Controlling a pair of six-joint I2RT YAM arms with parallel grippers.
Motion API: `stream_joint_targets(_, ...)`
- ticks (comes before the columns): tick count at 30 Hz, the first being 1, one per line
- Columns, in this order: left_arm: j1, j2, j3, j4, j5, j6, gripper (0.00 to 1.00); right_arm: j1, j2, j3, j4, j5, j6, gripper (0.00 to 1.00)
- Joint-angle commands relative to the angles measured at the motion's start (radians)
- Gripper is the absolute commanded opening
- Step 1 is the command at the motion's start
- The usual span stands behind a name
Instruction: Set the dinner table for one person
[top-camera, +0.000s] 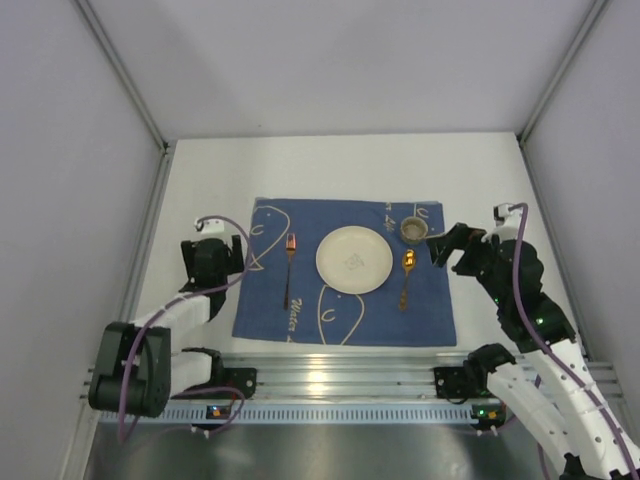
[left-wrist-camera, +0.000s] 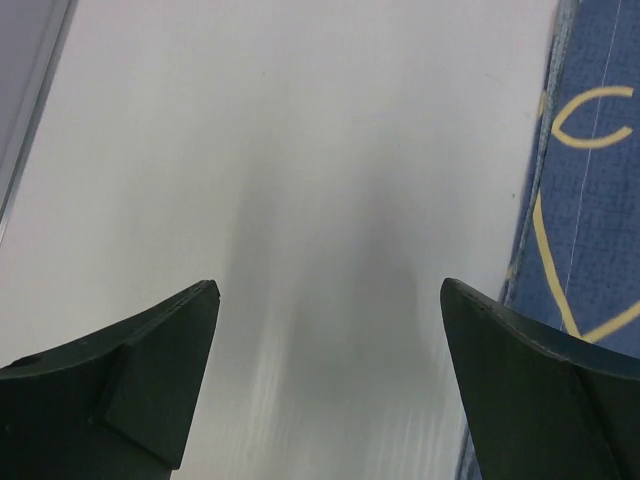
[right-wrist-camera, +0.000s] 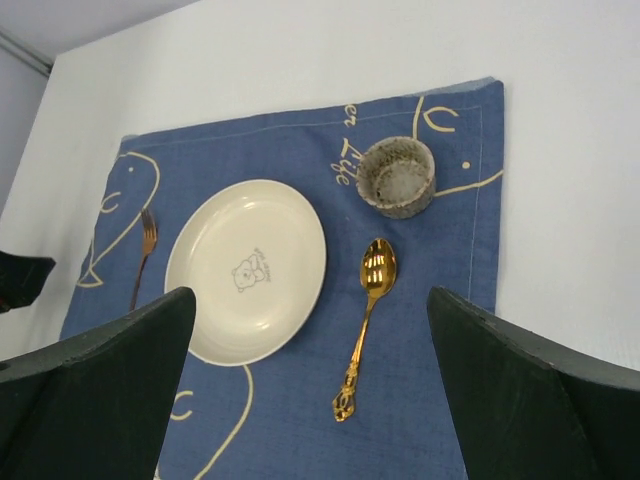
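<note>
White dinner table (top-camera: 350, 165), blue placemat (top-camera: 270, 300) with cream drawings, cream plate (top-camera: 354, 260), gold spoon (top-camera: 406, 275), speckled grey cup (top-camera: 414, 231).

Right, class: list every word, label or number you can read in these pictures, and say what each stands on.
"Life": cream script on the blue placemat, beside the cup.
"er": just above it, at the mat's edge; the rest of that word does not show.
"Water": probably, by the mat's near edge in the top view; blurred.
Plate: tiny print under the bear drawing, too small to read.
</note>
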Motion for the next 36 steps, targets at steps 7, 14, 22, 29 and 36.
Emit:
stream_joint_targets(7, 0.089, 0.306, 0.062, 0.531, 0.221, -0.011, 0.96, 0.008, 0.006, 0.028, 0.079, -0.029, -0.123, 1.0)
stream_joint_targets(14, 0.14, 0.45, 0.138, 0.578, 0.385, 0.007, 0.9, 0.008, -0.012, 0.007, 0.081, -0.044, -0.166, 1.0)
stream_joint_targets(22, 0.14, 0.441, -0.037, 0.854, 0.329, -0.01, 0.98, 0.008, 0.045, -0.006, 0.099, -0.065, -0.195, 1.0)
stream_joint_targets(29, 0.14, 0.446, -0.023, 0.842, 0.355, 0.016, 0.98, 0.008, 0.117, -0.046, 0.157, 0.153, -0.091, 1.0)
stream_joint_targets(36, 0.14, 0.444, -0.025, 0.842, 0.353, 0.014, 0.98, 0.008, 0.229, -0.168, 0.363, 0.096, -0.426, 1.0)
